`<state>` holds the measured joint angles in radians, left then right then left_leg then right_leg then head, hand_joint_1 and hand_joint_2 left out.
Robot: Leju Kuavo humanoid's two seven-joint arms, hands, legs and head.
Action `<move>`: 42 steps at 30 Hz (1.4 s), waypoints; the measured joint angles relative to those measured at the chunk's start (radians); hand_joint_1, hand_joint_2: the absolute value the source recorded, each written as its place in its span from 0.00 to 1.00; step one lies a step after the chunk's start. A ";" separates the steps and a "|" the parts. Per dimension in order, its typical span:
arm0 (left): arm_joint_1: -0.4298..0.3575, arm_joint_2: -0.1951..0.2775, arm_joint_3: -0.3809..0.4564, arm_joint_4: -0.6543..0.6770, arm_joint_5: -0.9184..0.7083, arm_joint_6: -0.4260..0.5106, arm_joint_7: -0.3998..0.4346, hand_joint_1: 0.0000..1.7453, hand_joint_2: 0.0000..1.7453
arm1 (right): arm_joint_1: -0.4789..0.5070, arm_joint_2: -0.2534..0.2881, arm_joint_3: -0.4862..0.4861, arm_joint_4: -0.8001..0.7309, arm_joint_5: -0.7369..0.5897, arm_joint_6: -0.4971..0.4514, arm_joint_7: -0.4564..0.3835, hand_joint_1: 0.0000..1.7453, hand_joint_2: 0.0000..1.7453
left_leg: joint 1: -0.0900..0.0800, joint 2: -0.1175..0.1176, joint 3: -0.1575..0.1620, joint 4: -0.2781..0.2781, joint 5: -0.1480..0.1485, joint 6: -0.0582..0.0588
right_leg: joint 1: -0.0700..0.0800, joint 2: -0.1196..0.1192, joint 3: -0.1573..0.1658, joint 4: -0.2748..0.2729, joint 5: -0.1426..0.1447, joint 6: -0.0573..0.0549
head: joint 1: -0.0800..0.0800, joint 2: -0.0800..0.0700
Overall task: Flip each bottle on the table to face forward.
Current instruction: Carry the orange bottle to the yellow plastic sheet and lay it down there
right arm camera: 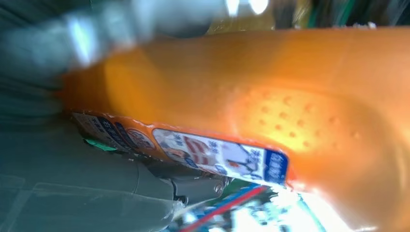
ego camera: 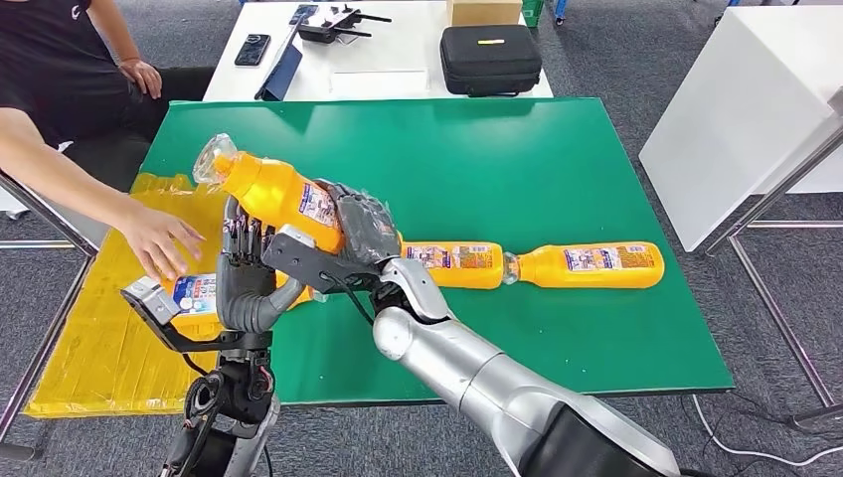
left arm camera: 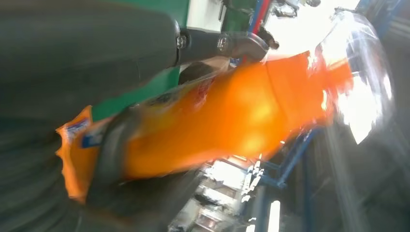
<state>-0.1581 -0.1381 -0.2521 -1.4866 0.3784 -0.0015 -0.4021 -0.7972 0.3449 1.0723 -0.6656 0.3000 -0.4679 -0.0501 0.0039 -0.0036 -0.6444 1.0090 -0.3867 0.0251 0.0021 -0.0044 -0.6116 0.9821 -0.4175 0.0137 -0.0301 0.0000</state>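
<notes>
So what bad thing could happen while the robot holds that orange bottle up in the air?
The lifted bottle is tilted in the right hand, above the table, so it might slip and fall. A person's hand reaches in beside the left hand, so they might bump. Falling, it could knock the lying bottles.

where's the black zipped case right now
In the head view the black zipped case sits on the white table beyond the green table, near its far right end.

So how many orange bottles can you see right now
4. One raised bottle held by the right hand; one behind the left hand near a person's hand; two lying on the green table.
</notes>
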 joint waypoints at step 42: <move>-0.027 0.003 0.074 -0.005 0.004 -0.045 0.025 1.00 1.00 | 0.091 0.008 -0.025 -0.100 0.080 0.142 -0.002 1.00 1.00 | 0.000 0.000 -0.001 0.000 0.000 -0.001 | 0.000 0.000 -0.001 0.000 0.000 0.000 | 0.000 0.000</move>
<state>-0.1849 -0.1348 -0.1780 -1.4915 0.3829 -0.0465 -0.3771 -0.7064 0.3525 1.0475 -0.7652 0.3801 -0.3260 -0.0525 0.0041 -0.0036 -0.6450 1.0090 -0.3863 0.0245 0.0021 -0.0044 -0.6124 0.9822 -0.4175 0.0136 -0.0303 0.0000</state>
